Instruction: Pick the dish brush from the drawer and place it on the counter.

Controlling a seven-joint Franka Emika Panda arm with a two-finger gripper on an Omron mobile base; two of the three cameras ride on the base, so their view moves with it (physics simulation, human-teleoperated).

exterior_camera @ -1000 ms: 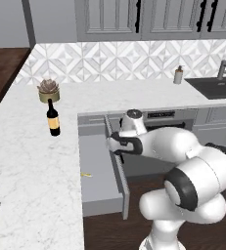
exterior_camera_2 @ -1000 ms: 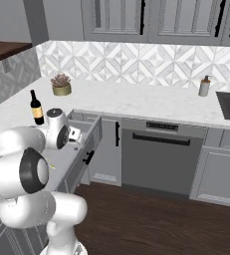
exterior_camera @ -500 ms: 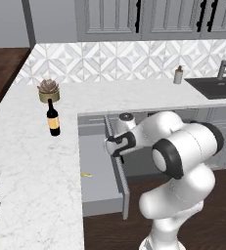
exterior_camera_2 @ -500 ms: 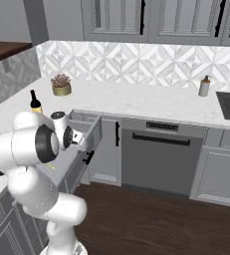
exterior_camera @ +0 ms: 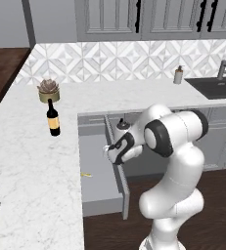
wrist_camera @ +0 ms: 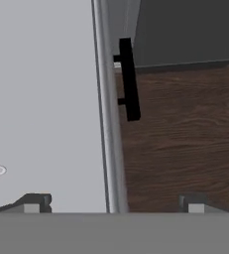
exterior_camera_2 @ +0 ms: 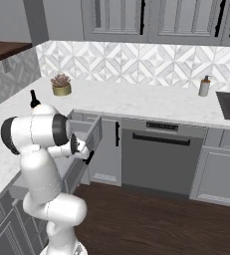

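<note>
Now arm bent low over open drawer, fingers spread wide (straddling front panel), empty.

The white arm is folding forward and low, its elbow bulging out over the drawer front. The end effector is hanging just above that front's top edge, facing down, fingertips spread wide apart either side of it, gripping nothing.
</note>
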